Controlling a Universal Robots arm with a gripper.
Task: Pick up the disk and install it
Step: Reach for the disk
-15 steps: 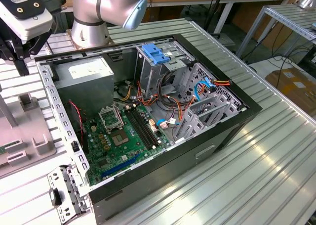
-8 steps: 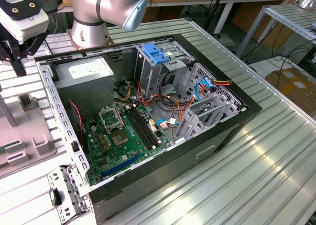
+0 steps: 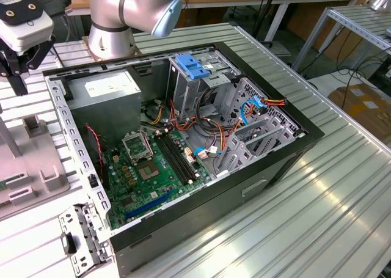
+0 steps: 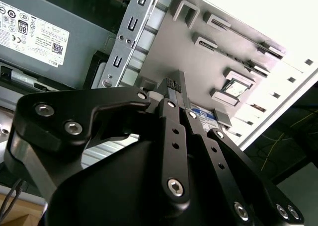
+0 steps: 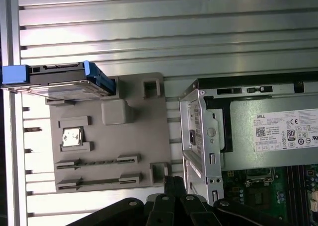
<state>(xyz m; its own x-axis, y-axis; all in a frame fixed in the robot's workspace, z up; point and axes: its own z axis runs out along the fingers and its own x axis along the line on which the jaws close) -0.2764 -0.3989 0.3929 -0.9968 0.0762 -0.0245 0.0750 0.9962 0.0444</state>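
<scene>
Ribbed metal table [image 3: 317, 223] bears computer case [image 3: 183, 229]; grey fixture plate [image 5: 139, 136] beside.

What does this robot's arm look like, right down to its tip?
The arm is a thick silver tube with rounded joints and a pale blue cap. Its end effector is black, with jointed, silver-bolted fingers and a white block behind it.

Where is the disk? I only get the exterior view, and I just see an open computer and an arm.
Observer: In the first wrist view the disk rests at the edge of a grey plate beside the computer, outside it.
Operator: Is the end effector holding it?
Observer: No; in the second wrist view the end effector is shut, empty, above that plate.
Operator: Anything else there?
Observer: A small shiny chip lies on the plate too.
</scene>
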